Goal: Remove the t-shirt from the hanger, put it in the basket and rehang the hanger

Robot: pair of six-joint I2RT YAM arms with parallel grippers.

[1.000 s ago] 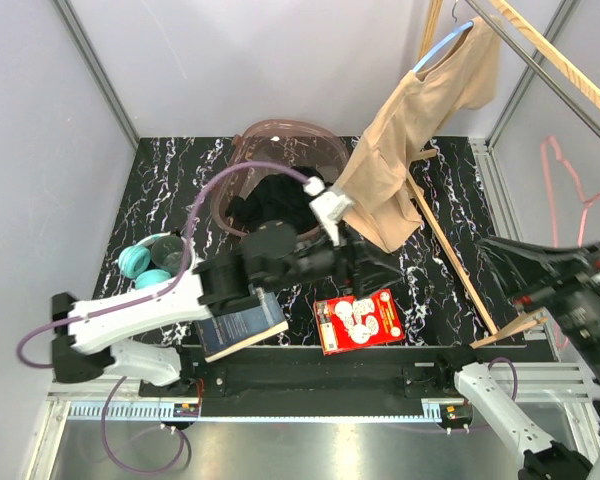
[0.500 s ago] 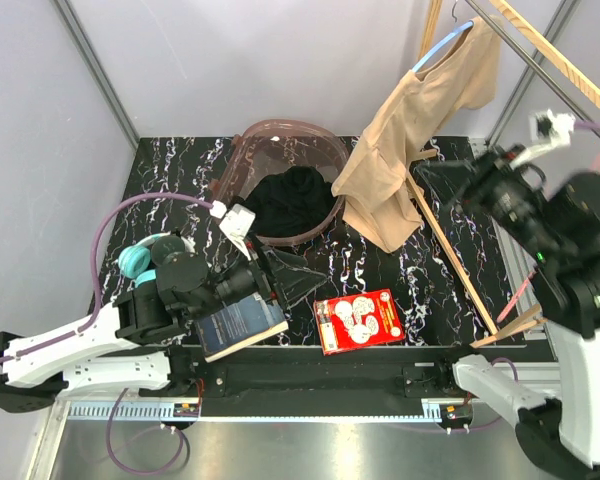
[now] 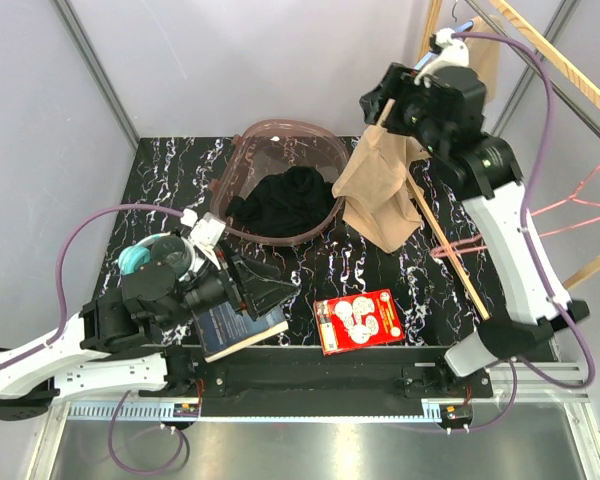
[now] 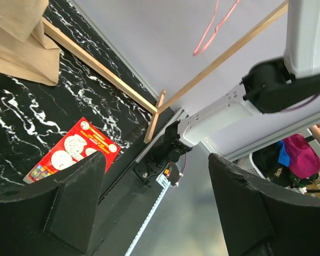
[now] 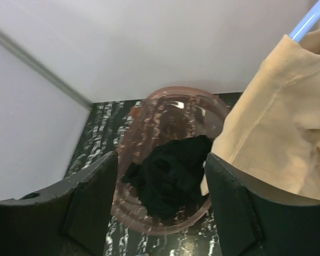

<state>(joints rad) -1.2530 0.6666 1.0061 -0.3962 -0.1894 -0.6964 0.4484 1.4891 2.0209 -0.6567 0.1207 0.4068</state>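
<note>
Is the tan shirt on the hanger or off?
On. The t-shirt hangs down from the blue hanger, which pokes out at its top.

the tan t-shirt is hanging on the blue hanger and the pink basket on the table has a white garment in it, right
Not quite. The garment in the pink basket is black, not white, as the top external view shows. The rest holds: the tan t-shirt hangs on the blue hanger, and the basket is on the table.
</note>
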